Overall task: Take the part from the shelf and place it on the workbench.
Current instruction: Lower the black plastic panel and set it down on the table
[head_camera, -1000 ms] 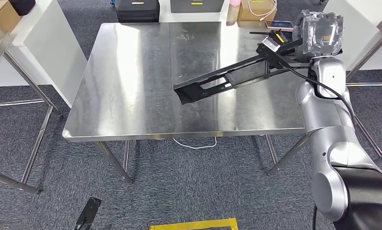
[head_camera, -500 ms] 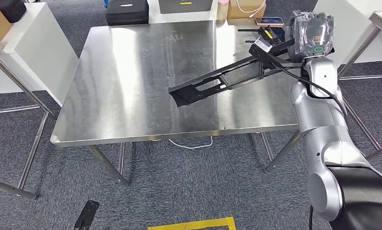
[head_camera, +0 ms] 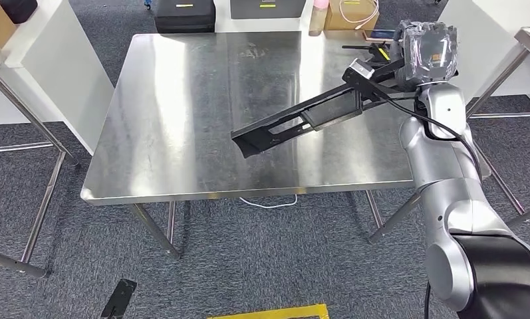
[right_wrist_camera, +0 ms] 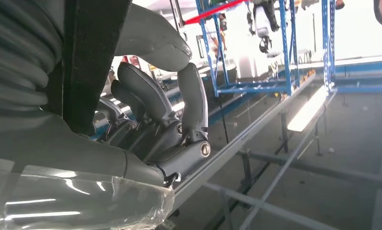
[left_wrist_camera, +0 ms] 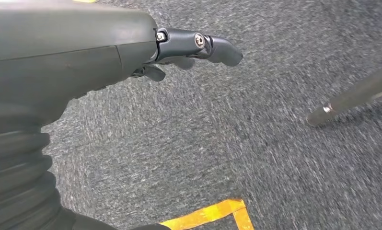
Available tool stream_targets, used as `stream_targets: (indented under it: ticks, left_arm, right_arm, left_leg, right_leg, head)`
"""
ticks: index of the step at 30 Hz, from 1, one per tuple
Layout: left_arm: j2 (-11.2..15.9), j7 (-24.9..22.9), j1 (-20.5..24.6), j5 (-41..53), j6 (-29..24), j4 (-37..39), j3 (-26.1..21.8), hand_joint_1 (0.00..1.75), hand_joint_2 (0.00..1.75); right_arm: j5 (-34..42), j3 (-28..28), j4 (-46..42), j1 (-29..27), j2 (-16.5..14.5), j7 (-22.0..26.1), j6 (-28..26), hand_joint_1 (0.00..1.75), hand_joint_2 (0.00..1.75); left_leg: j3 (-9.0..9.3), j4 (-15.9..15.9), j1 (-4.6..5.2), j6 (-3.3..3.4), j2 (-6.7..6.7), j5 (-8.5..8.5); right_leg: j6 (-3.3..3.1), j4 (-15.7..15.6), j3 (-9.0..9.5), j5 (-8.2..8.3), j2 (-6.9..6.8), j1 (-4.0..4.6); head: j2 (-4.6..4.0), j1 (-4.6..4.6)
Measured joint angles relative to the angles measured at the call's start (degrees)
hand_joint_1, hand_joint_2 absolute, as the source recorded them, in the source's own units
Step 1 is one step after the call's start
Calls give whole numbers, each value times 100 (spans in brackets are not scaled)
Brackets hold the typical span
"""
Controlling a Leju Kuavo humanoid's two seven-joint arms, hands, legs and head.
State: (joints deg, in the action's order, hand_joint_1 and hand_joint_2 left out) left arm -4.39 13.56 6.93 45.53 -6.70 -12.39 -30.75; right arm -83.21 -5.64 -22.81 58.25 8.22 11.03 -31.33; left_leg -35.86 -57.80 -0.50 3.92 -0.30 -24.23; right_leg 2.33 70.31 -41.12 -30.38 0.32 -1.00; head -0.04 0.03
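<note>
R hand, wrapped in clear plastic, is up at the far R side of the steel table and holds a long black part by its far end; R wrist view shows fingers curled round the black piece. Part slants out from the hand toward table centre, near end lower; can't tell if that end touches the top or hangs just above it. Silver R arm comes up from lower R. L hand is seen in L wrist view above grey carpet, fingers partly curled, nothing in it. Yellow tape on the carpet near it. Far table edge: phone, cardboard box, black cases behind. Small black piece of the L wrist mount shows in front of the table.
</note>
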Motion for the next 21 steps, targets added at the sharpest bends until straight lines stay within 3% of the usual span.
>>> stream_targets:
  ticks: [1,2,3,5,6,7,9,12,14,16,17,18,20,21]
  left_arm:
    - [-1,-7,-10,0,-3,1,-6,0,175]
    - [-1,-10,-21,0,-3,1,-11,0,175]
    - [-2,-13,-30,1,-2,2,-14,0,175]
    - [-3,-14,-41,1,0,2,-15,0,175]
    - [-3,-15,-45,0,5,3,-17,0,175]
    - [-3,-15,-50,-3,17,3,-19,0,175]
    - [-2,-16,-69,-8,36,4,-27,0,175]
    - [1,-12,-88,-5,6,4,-39,0,175]
    - [2,-10,-94,-1,-1,4,-55,0,175]
    - [8,-13,-110,2,-1,6,-78,0,175]
    - [8,-14,-117,4,-1,7,-86,0,175]
    - [8,-14,-120,7,-2,8,-89,0,175]
    - [9,-15,-120,14,-9,9,-92,0,175]
    - [8,-16,-117,18,-13,13,-93,0,175]
  right_arm:
    - [7,-5,-1,-27,7,3,14,175,175]
    - [8,-12,-1,-56,12,5,24,175,175]
    - [7,-23,-1,-77,14,10,31,175,175]
    - [5,-48,-1,-95,15,20,33,175,175]
    - [5,-59,-1,-95,14,24,34,175,175]
    - [5,-68,-1,-96,14,25,34,175,175]
    - [7,-84,-1,-107,13,25,35,175,175]
    - [9,-108,-5,-115,-1,21,35,175,175]
    - [8,-130,-7,-114,-16,10,35,175,175]
    - [7,-149,-6,-124,-27,1,35,175,175]
    - [8,-157,-5,-134,-32,-2,36,175,175]
    - [11,-162,-5,-145,-34,-4,37,175,175]
    - [22,-172,-5,-158,-35,-5,38,175,175]
    - [28,-177,-5,-154,-33,-6,38,175,175]
  left_leg:
    - [12,-1,7,9,-5,-13]
    - [29,-4,15,14,-11,-29]
    - [56,-5,24,12,-18,-49]
    - [129,-6,40,-13,-28,-105]
    - [158,-8,56,-35,-33,-137]
    - [177,-10,72,-59,-36,-164]
    - [188,-13,92,-104,-37,-204]
    - [125,-205,61,-196,-22,-351]
    - [-173,-816,26,-268,-16,-647]
    - [-614,-1544,-19,-326,-15,-885]
    - [-749,-1695,-42,-350,-14,-847]
    - [-775,-1626,-67,-371,-10,-688]
    - [-528,-921,-111,-398,7,-155]
    - [-365,-551,-112,-404,13,30]
  right_leg:
    - [10,304,-191,-72,0,2]
    - [41,410,-285,-54,0,5]
    - [85,251,-242,69,-1,8]
    - [147,-589,122,467,-7,12]
    - [139,-985,321,626,-10,31]
    - [108,-1236,452,714,-12,45]
    - [24,-1340,532,728,-9,68]
    - [-94,-1367,586,688,-1,-22]
    - [-171,-1376,648,640,-3,-47]
    - [-210,-1375,696,596,-4,-48]
    - [-210,-1374,728,569,0,-52]
    - [-199,-1373,772,535,5,-59]
    - [-145,-1370,884,450,12,-74]
    - [-109,-1365,921,409,16,-62]
  head:
    - [0,5]
    - [0,9]
    - [0,12]
    - [0,16]
    - [0,15]
    - [0,12]
    - [0,4]
    - [0,-9]
    - [0,-27]
    - [0,-31]
    - [0,-32]
    - [0,-30]
    - [0,-32]
    - [0,-34]
